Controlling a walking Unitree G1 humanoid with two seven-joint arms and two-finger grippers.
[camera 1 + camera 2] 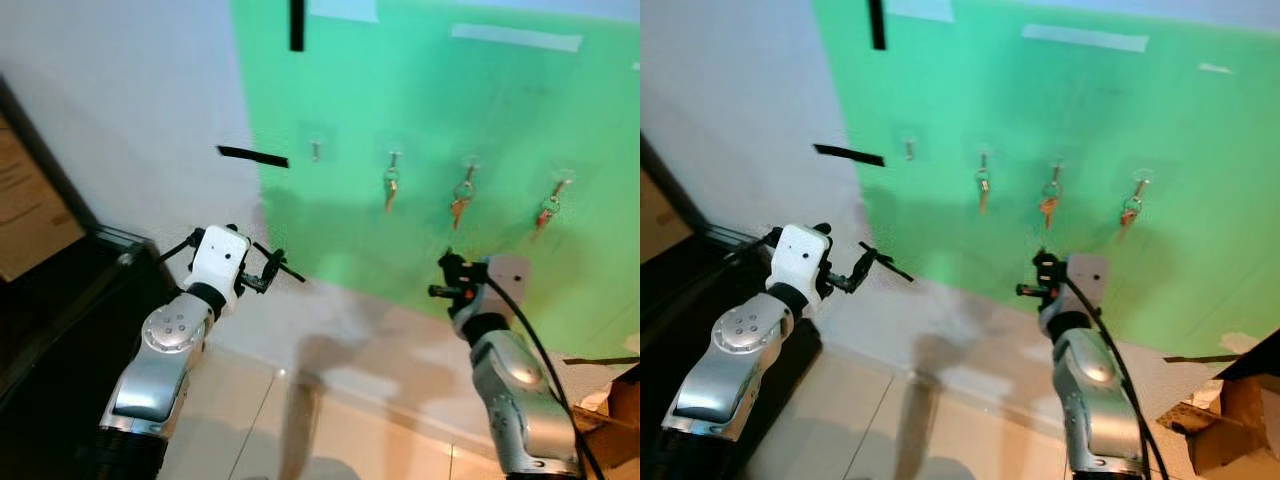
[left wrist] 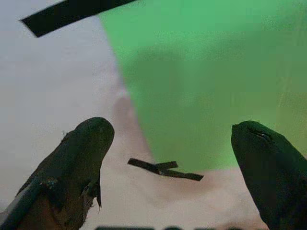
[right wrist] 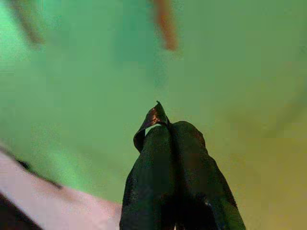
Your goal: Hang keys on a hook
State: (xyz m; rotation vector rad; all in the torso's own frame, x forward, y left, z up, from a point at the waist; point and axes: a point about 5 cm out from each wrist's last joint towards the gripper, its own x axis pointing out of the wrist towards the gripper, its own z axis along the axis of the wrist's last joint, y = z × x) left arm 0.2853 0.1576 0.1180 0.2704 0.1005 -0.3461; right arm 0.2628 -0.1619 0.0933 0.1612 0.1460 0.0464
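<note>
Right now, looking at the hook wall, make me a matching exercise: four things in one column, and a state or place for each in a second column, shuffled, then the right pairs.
Things
1. left gripper
2. right gripper
3. leftmost hook
4. black tape strip

States or places
A. bare, no keys on it
B. fingers pressed together
C. fingers spread apart
D. stuck on the white wall beside the green sheet's edge

Pairs: 1-C, 2-B, 3-A, 4-D

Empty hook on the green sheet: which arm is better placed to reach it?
Probably left: the open left gripper sits nearest the empty hook; the shut right gripper is under hooks bearing keys.
</note>
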